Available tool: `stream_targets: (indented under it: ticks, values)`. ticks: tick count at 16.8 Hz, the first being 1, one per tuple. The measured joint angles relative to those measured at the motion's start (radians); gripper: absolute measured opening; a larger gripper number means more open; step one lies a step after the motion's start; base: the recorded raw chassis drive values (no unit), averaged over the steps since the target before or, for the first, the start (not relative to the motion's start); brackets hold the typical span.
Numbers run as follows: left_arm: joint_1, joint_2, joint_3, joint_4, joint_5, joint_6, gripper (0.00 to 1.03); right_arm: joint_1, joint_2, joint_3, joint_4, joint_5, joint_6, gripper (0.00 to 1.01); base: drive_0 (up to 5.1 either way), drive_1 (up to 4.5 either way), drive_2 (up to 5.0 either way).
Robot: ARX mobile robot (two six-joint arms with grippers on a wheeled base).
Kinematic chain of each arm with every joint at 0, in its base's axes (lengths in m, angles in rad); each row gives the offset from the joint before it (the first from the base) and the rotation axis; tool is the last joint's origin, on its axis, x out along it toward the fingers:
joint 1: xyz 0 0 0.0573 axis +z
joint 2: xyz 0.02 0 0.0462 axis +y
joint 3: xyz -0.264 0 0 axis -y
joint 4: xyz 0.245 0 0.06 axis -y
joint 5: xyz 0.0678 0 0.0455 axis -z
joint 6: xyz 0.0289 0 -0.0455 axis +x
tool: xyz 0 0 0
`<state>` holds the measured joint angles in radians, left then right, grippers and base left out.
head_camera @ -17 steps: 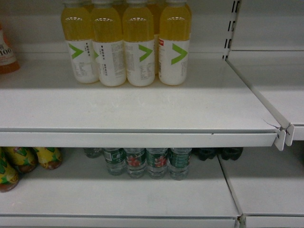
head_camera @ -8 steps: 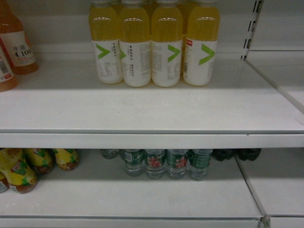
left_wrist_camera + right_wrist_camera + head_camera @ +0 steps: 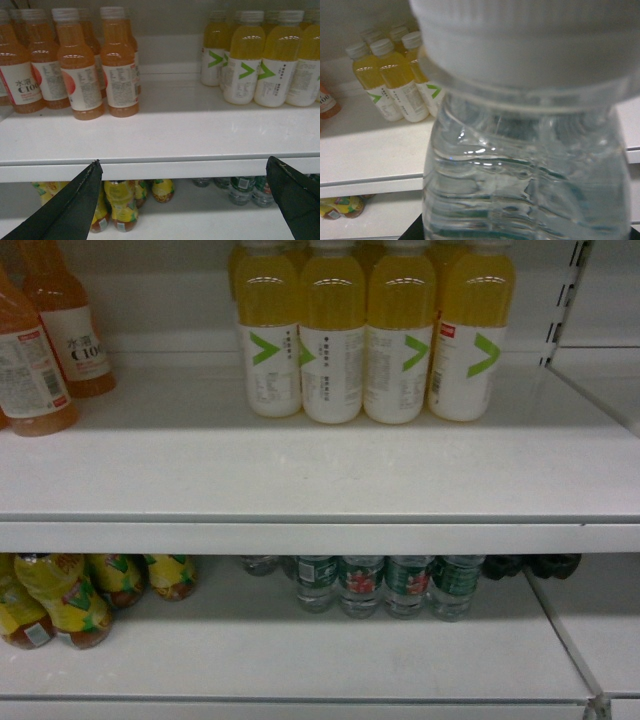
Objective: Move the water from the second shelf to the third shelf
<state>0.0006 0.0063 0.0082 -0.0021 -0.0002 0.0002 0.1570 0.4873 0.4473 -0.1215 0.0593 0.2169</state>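
the water point(image 3: 525, 165) fills the right wrist view, cap up, so the right gripper likely holds it (its grip is hidden, so i cannot tell). the left gripper point(image 3: 185, 200) is wide open, empty, below the shelf point(image 3: 165, 130) edge.

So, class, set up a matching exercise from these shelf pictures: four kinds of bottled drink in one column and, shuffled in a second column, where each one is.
Things:
1. yellow bottles with green chevrons
2. orange bottles
3. green-labelled water bottles
4. clear water bottle with white cap

Places:
A. lower shelf, middle, set far back
B. filling the right wrist view, close to the lens
C. upper shelf, left
D. upper shelf, middle to right

Pairs: 1-D, 2-C, 3-A, 4-B
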Motion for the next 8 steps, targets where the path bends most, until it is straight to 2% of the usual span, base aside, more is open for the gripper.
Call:
stream_targets:
  ticks: [7,8]
  values:
    - [0.0,0.0,0.0,-0.001,0.0,0.0,0.98,0.0,0.0,-0.001,0.002,-0.003,0.0,0.43,0.0,0.0,0.0]
    - [0.0,0.0,0.0,0.001,-0.001,0.0,0.98,0.0,0.0,-0.001,0.002,-0.003,0.0,0.43,-4.8,1.43,3.5]
